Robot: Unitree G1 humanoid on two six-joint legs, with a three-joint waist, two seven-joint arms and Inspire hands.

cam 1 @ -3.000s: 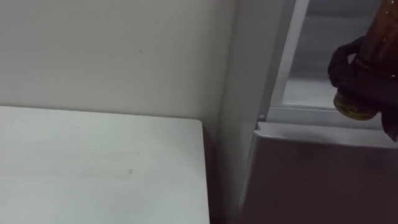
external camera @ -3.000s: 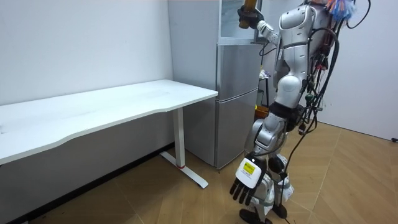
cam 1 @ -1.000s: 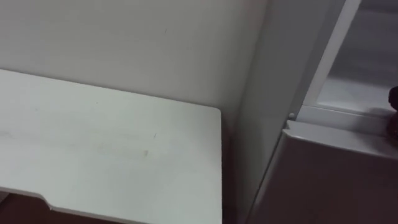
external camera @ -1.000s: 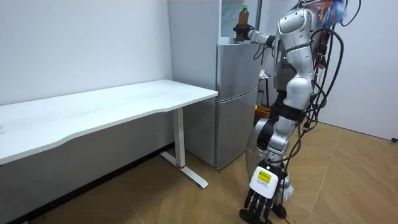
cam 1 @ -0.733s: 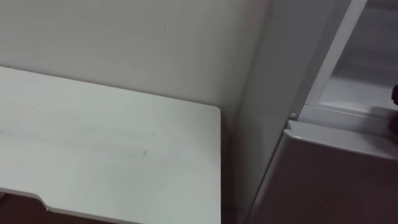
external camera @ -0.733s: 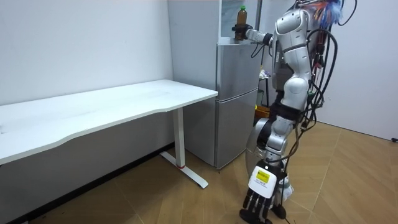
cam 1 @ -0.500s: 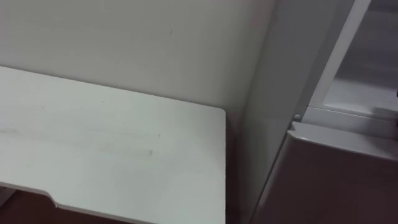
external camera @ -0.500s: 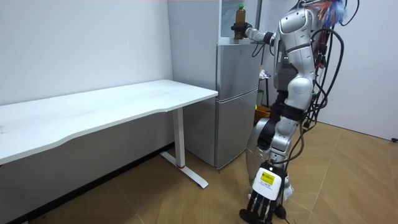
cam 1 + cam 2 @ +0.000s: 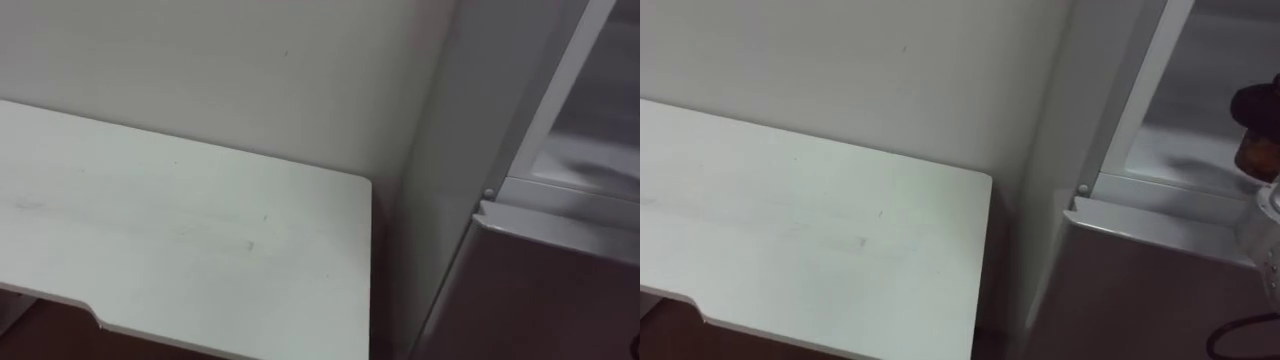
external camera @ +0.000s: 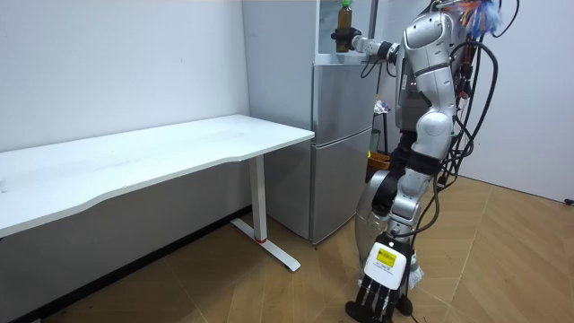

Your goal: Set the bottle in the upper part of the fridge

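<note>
**Placing step, with the bottle at the upper compartment.** Nearest in the room view, at 5 o'clock, the left hand (image 10: 380, 285) is seen hanging low beside the legs. Its fingers are straight and loose, and nothing is held.

In the eye views, the flat white rectangular desk top (image 9: 790, 240) is spread from 9 to 7 o'clock, backed by a plain pale wall (image 9: 890, 70). Just beside the desk's far corner, at 4 o'clock, the tall silver-grey metal fridge (image 9: 1140, 300) is shown. Its lower door is closed, and its white-framed upper compartment (image 9: 1180, 150) stands open above.

At 3 o'clock the dark-fingered right hand (image 9: 1252, 103) is clamped round the amber bottle (image 9: 1254, 157). The bottle is held upright within the opening, near the compartment's front edge. Whether its base rests on the compartment floor cannot be told.

The step in hand is judged to be the setting-down. For the next move, the bottle would have to be lowered until it is borne by the floor. The fingers would then be spread and the hand drawn straight back, so that the bottle is not tipped.
</note>
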